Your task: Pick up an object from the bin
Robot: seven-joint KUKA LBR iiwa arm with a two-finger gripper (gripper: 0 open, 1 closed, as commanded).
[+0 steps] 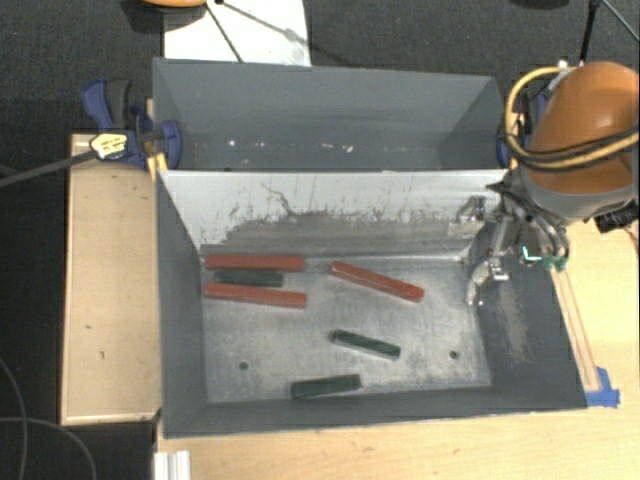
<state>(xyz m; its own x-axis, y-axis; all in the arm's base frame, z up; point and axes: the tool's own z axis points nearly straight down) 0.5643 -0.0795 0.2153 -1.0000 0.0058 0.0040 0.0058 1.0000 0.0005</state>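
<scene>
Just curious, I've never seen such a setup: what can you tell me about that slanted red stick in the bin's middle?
The slanted red stick is a long, thin bar, matte, material unclear. It lies flat on the bin's floor toward the back, its right end nearer the camera. Nothing touches it; the gripper hangs apart to its right.

In the bin [530, 353], three bars [245, 279] lie left, a lone bar [376, 281] centre, two bars [366, 344] before it, gripper [483, 286] right.
</scene>
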